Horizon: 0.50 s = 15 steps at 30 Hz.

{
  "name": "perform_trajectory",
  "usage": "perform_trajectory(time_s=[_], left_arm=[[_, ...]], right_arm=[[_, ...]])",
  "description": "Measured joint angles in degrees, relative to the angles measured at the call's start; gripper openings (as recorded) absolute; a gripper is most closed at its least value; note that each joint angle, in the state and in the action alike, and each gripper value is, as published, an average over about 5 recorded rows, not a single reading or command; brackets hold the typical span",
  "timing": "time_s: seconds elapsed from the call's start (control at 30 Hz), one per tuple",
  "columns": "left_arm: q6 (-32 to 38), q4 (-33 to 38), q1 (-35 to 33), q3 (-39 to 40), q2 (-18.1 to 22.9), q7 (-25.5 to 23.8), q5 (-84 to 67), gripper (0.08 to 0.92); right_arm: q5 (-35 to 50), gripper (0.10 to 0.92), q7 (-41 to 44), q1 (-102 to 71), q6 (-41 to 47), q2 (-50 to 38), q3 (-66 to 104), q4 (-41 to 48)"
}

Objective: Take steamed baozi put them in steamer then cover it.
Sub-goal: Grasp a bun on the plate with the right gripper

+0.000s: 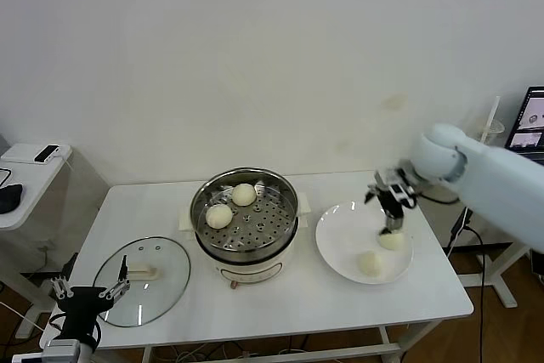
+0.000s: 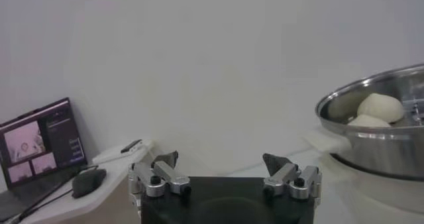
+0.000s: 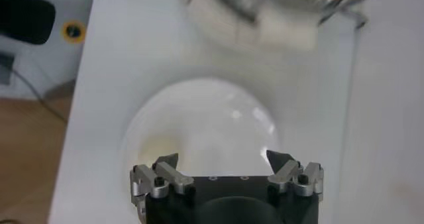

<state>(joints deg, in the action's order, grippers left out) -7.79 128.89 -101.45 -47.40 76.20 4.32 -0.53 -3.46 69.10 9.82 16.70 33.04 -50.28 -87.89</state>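
Head view: steamer (image 1: 245, 225) at centre of white bench (image 1: 280, 295), two steamed baozi (image 1: 231, 206) on its perforated tray; cover (image 1: 143, 280) flat on bench at left; white plate (image 1: 340, 240) at right with two more buns (image 1: 380, 252). Right end effector (image 1: 391, 229) well above plate and buns, not in contact. Left end effector (image 1: 89, 292) raised at near left bench corner, beside cover, spread wide.

Left wrist view: left end effector (image 2: 220, 160) wide, nothing between fingertips; steamer (image 2: 377, 129) well apart, buns visible over rim.

Right wrist view: right end effector (image 3: 223, 160) wide and empty, directly over plate (image 3: 199, 122); steamer base (image 3: 265, 20) beyond.
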Motion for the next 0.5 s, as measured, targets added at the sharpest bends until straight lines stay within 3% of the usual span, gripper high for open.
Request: perform_trajectory(time_s=[0.5], left_arm=[[-0.5, -0.2, 0.2, -0.5, 0.3, 0.0, 0.3, 0.823]], right_arm=[[-5.6, 0.823, -2.2, -10.6, -0.5, 3.5, 4.4, 5.3]])
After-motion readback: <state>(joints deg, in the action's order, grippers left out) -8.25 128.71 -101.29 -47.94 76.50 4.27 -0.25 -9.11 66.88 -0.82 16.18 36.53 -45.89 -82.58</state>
